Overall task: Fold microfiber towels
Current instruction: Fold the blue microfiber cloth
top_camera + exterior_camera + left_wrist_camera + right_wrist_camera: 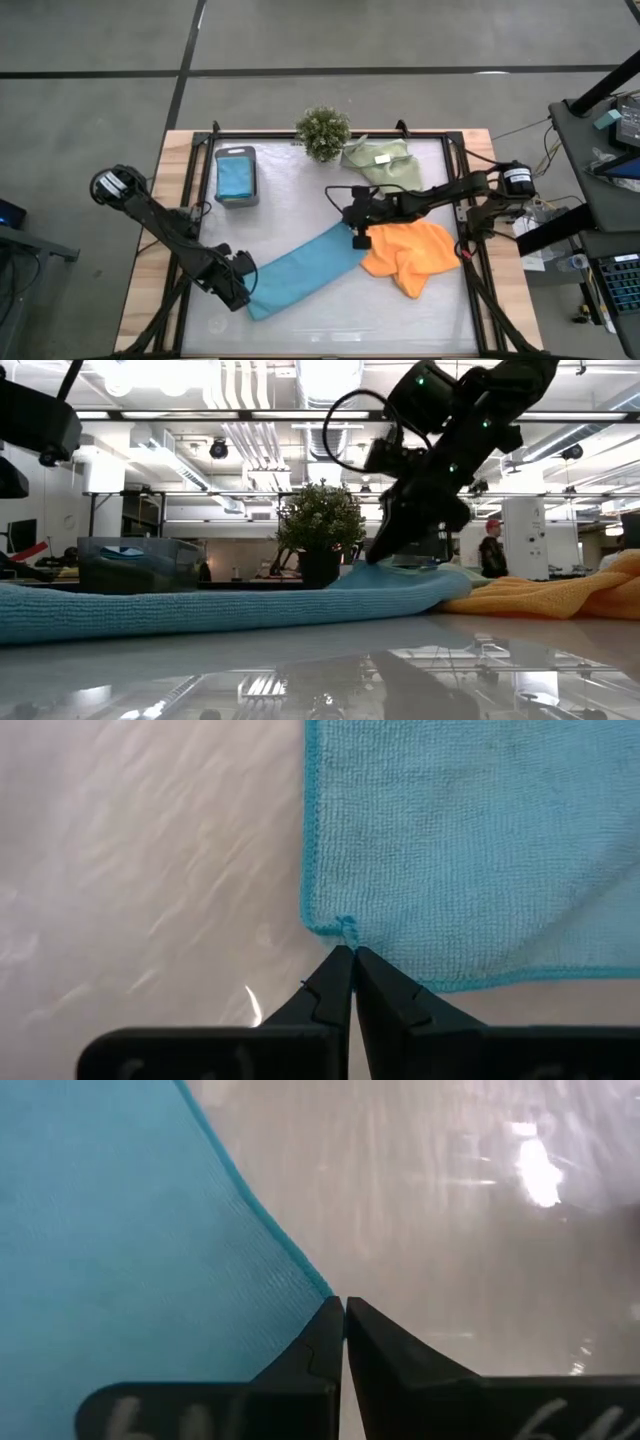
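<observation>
A teal-blue towel point(305, 272) lies as a long strip slanting across the table's middle. My left gripper point(246, 292) is shut at its far-left corner, and my right gripper point(358, 236) is shut at its far-right corner. In the low view the strip point(200, 605) lies flat and rises at one end toward my right gripper point(383, 556). An orange towel point(408, 256) lies crumpled beside the strip's right end. At the far edge lies a sage-green towel point(382, 166) with a white tag. My left gripper pinches the very tip of the teal towel's corner point(346, 928) between its two fingertips, coming steeply from above. The rest of the towel lies flat on the table. My right gripper pinches the teal towel's far-right corner point(322, 1292) between its fingertips, slanting down from the table's right side. That end point(352, 575) is raised a little off the table and the cloth slopes down from it.
A dark grey tray point(237, 190) holding a folded teal towel point(236, 174) stands at the far left. A small bushy plant point(323, 131) stands at the far edge's middle. Bare tabletop point(400, 320) lies along the near edge.
</observation>
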